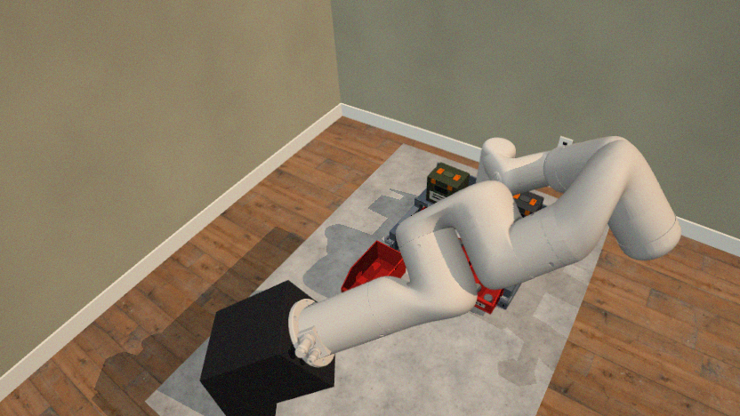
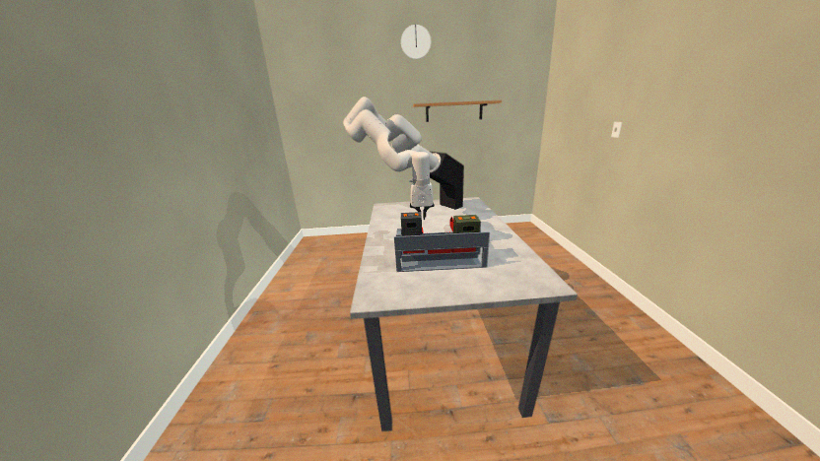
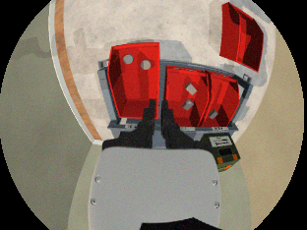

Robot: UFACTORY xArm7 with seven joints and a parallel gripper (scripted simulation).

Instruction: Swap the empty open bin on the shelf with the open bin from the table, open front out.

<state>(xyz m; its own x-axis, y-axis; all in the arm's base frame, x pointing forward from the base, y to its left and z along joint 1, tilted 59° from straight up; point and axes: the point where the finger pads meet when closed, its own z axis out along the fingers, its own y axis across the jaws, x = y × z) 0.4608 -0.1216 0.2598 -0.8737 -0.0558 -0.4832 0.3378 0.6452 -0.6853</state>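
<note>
A red bin [image 3: 125, 88] [image 1: 486, 294] with two round parts is at the left of the shelf [image 2: 442, 240] in the wrist view. Its front end reaches out past the front lip, farther than its neighbours, and looks higher. Whether it is level is hard to tell. The empty red bin [image 1: 377, 260] [image 3: 241, 39] stands on the table top, off the shelf's front corner. My gripper [image 3: 157, 107] [image 2: 424, 217] is nearly closed and holds nothing. Its fingertips are above the near, rear part of the loaded bin's right wall.
Two red bins, the middle one [image 3: 177, 88] and the right one [image 3: 227, 93], sit on the shelf with grey parts in them. A green case [image 1: 447, 180] [image 2: 466, 225] [image 3: 223, 149] and a dark case [image 1: 528, 203] [image 2: 411, 225] stand on the shelf's rear top. The arm hides much in the top view.
</note>
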